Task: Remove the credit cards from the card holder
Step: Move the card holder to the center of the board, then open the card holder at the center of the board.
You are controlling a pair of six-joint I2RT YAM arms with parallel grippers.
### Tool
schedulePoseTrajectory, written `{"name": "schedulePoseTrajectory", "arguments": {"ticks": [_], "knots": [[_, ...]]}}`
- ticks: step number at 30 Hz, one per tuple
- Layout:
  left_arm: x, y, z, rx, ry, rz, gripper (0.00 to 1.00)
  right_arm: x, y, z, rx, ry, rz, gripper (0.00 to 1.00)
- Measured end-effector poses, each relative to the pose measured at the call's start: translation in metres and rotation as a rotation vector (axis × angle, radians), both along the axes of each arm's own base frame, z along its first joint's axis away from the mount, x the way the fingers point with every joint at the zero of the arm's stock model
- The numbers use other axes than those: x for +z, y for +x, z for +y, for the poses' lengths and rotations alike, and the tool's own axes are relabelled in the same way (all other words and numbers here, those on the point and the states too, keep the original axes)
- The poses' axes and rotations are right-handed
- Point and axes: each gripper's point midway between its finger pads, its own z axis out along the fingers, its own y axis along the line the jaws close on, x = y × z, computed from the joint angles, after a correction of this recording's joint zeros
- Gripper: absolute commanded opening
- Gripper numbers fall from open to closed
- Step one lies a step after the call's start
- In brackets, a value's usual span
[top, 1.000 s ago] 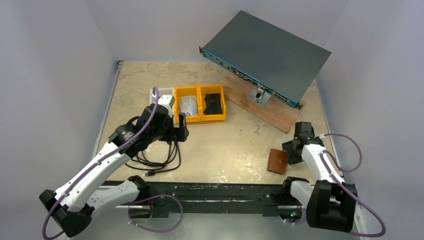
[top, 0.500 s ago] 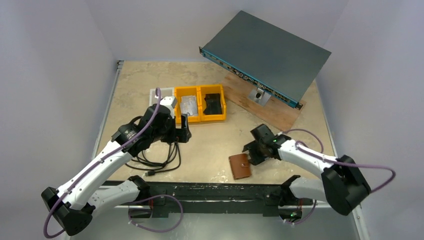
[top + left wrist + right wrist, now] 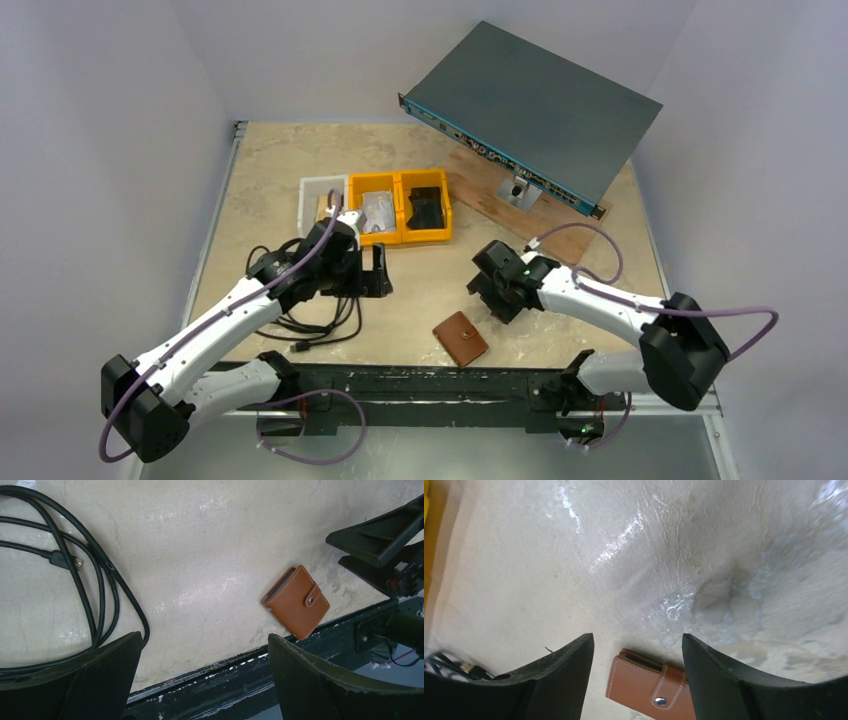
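Note:
The card holder (image 3: 460, 338) is a brown leather wallet. It lies closed, its snap strap fastened, flat on the table near the front edge. It also shows in the left wrist view (image 3: 296, 601) and the right wrist view (image 3: 649, 685). No credit cards show; any inside it are hidden. My right gripper (image 3: 497, 298) is open and empty, just behind and right of the wallet, and in its own view (image 3: 638, 642) the wallet lies below the open jaws. My left gripper (image 3: 381, 272) is open and empty, to the wallet's left, with its fingers wide apart in its own view (image 3: 205, 645).
A coil of black cable (image 3: 310, 315) lies under my left arm. Two yellow bins (image 3: 400, 180) and a white bin (image 3: 308, 190) stand at the back, one yellow bin holding a silvery flat item, the other a chunky black object. A grey rack unit (image 3: 530, 100) leans on a wooden board at back right.
The wallet has slid left along the front of the table with my right arm. My right gripper now stands off it. My left arm has moved a little to the right.

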Motion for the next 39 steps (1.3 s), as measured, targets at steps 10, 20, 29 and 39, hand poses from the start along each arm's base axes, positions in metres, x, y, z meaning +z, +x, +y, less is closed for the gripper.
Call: {"name": "schedulePoseTrajectory", "arguments": {"ticks": [10, 20, 29, 39], "knots": [[-0.055, -0.028, -0.022, -0.039, -0.051, 0.152, 0.92, 0.050, -0.020, 0.001, 0.452, -0.114, -0.238, 0.34], [-0.076, -0.052, -0.037, -0.009, -0.105, 0.224, 0.90, 0.021, -0.046, 0.018, 0.783, -0.280, -0.239, 0.35], [-0.085, -0.065, -0.036, 0.059, -0.140, 0.239, 0.89, 0.005, -0.069, 0.034, 0.915, -0.367, -0.267, 0.37], [-0.089, -0.068, -0.037, 0.092, -0.151, 0.238, 0.89, -0.009, -0.076, 0.042, 0.923, -0.452, -0.251, 0.34]]}}
